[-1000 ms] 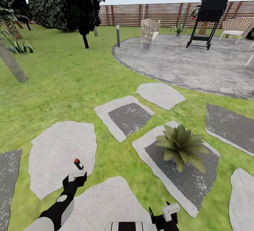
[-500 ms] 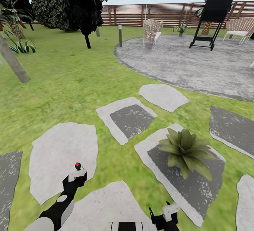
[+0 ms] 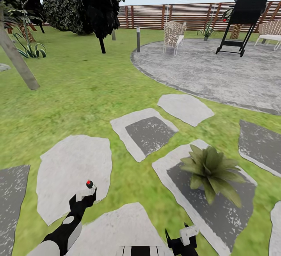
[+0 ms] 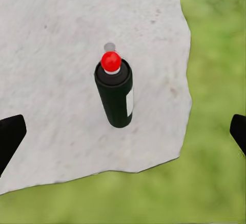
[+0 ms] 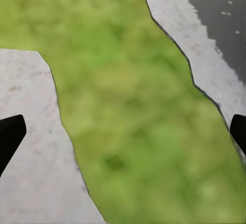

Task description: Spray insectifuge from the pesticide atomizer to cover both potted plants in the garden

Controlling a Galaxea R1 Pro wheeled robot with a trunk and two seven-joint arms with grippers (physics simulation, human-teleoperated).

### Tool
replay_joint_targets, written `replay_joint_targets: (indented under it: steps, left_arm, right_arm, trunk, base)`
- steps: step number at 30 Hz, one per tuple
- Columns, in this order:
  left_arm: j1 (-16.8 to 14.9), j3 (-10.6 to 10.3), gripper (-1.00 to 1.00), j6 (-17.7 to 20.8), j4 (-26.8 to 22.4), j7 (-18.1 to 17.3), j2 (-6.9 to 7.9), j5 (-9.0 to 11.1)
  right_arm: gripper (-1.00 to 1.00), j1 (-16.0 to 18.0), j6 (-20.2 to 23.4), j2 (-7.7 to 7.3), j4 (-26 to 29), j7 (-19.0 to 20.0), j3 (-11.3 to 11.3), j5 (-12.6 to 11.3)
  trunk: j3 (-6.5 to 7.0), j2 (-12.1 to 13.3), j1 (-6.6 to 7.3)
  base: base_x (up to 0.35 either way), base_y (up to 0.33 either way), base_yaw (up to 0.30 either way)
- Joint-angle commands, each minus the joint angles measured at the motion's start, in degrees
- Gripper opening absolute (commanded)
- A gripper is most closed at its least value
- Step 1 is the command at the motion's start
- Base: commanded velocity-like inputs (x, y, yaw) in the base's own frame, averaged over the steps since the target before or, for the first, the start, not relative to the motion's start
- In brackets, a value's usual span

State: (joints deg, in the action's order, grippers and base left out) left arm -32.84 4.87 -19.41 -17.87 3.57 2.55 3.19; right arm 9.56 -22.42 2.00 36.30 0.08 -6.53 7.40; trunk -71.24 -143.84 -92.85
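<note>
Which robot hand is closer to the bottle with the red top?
Left. The left hand hangs open just above the bottle on its slab; the right hand is off to the side, over grass.

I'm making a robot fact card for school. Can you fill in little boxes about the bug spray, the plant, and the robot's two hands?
spray can: dark atomizer with a red top, standing upright on a pale stepping slab
left gripper: open, above the can, not touching it
right gripper: open, holding nothing, over grass between slabs
plant: one potted plant on a slab ahead to the robot's right
spraying: not begun; can not picked up
</note>
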Motion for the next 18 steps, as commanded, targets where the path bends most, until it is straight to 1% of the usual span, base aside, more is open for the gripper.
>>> replay_joint_targets:
  steps: [1, 4, 8, 14, 18]
  left_arm:
    - [0.0, 0.0, 1.00, -0.2, 0.0, 0.0, 0.00, 0.3]
    - [0.0, 0.0, 1.00, -0.2, 0.0, 0.0, 0.00, 0.3]
    - [0.0, 0.0, 1.00, -0.2, 0.0, 0.0, 0.00, 0.3]
    - [0.0, 0.0, 1.00, -0.2, 0.0, 0.0, 0.00, 0.3]
    - [0.0, 0.0, 1.00, -0.2, 0.2, 0.0, 0.04, 0.3]
  right_arm:
    - [1.00, 0.0, -0.2, 0.02, 0.0, 0.0, 0.1, 0.4]
    - [1.00, 0.0, -0.1, 0.02, 0.0, 0.0, 0.1, 0.4]
    - [1.00, 0.0, -0.1, 0.02, 0.0, 0.0, 0.1, 0.4]
    - [1.00, 0.0, -0.1, 0.03, 0.0, 0.0, 0.1, 0.4]
    - [1.00, 0.0, -0.2, 0.02, 0.0, 0.0, 0.1, 0.4]
  trunk:
    - [-0.04, 0.0, -0.01]
    - [-0.04, 0.0, -0.01]
    - [-0.04, 0.0, -0.01]
    - [-0.04, 0.0, -0.01]
    - [-0.04, 0.0, -0.01]
  base:
    - [0.196, 0.000, 0.001]
    - [0.112, 0.000, 0.000]
    - [0.032, 0.000, 0.000]
    - [0.162, 0.000, 0.000]
    - [0.037, 0.000, 0.000]
